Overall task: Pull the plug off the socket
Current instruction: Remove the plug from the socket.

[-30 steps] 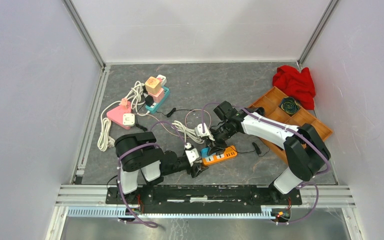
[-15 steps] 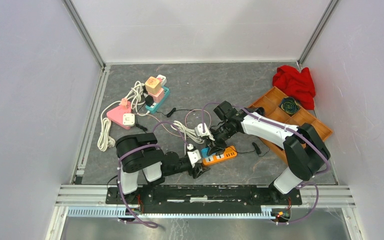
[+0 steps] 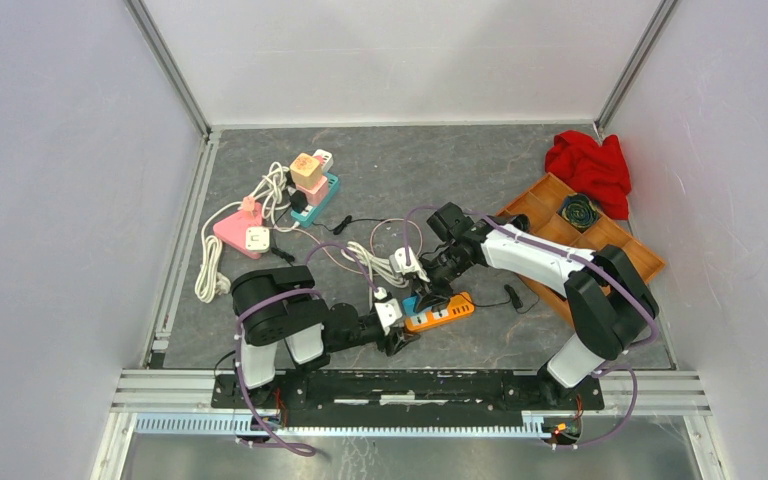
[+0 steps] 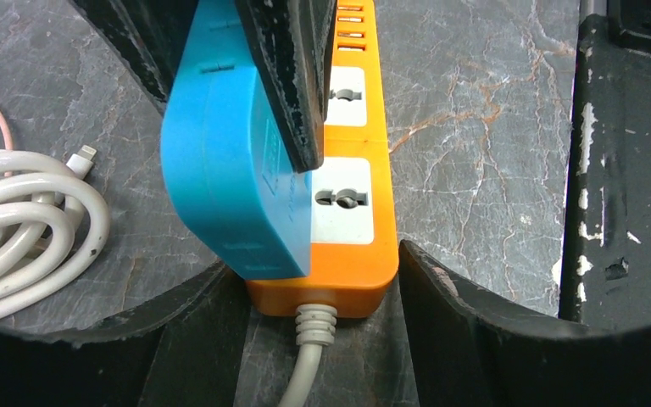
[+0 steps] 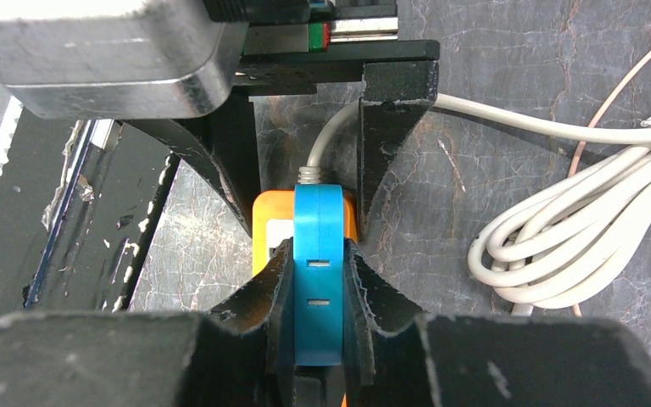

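Your right gripper (image 5: 318,254) is clamped on the blue plug (image 5: 318,225), seated at the orange power strip's (image 4: 347,275) near-left end. Left gripper (image 4: 322,267) jaws flank that end, grip unclear. You'd likely pull straight off.

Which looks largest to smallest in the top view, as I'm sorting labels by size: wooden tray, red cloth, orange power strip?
1. wooden tray, though partly covered
2. red cloth
3. orange power strip
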Controlling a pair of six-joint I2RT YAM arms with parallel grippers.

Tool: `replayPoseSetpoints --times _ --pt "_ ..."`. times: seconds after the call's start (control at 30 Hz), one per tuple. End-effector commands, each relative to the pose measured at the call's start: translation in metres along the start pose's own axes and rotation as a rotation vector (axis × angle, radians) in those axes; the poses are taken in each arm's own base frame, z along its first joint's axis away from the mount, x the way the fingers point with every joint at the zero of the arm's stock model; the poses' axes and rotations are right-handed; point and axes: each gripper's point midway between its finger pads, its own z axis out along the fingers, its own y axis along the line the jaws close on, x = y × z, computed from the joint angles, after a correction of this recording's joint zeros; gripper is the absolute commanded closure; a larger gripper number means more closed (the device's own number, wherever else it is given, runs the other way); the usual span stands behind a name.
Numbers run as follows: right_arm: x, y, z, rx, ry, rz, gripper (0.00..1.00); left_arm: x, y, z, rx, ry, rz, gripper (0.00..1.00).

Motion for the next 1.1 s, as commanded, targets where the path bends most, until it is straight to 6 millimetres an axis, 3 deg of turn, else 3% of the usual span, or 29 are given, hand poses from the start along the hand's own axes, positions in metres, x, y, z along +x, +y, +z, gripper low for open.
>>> replayPoseSetpoints --times 0.0,0.23,0.33,0.47,0.63,1.07 --pt "-0.018 0.002 -0.004 -0.018 -0.069 -0.046 1.0 -0.073 0.001 0.004 -0.004 -0.267 0.01 0.31" --pt "-0.019 0.002 -0.005 -0.019 -0.071 -0.05 1.0 -0.074 -0.001 0.007 0.004 -0.271 0.007 0.35" --pt "-0.02 0.002 -0.005 -0.018 -0.074 -0.053 1.0 -0.067 -0.002 0.009 0.014 -0.252 0.005 0.46" --pt "-0.022 0.004 -0.007 -0.025 -0.08 -0.064 1.0 -0.055 -0.001 0.009 0.006 -0.219 -0.001 0.74" --pt "-0.025 0.009 -0.009 -0.036 -0.088 -0.095 1.0 -0.045 -0.001 0.007 0.0 -0.191 -0.006 0.97" --pt "-0.038 0.015 -0.018 -0.035 -0.115 -0.152 1.0 -0.031 0.005 0.002 -0.044 -0.148 -0.072 0.98"
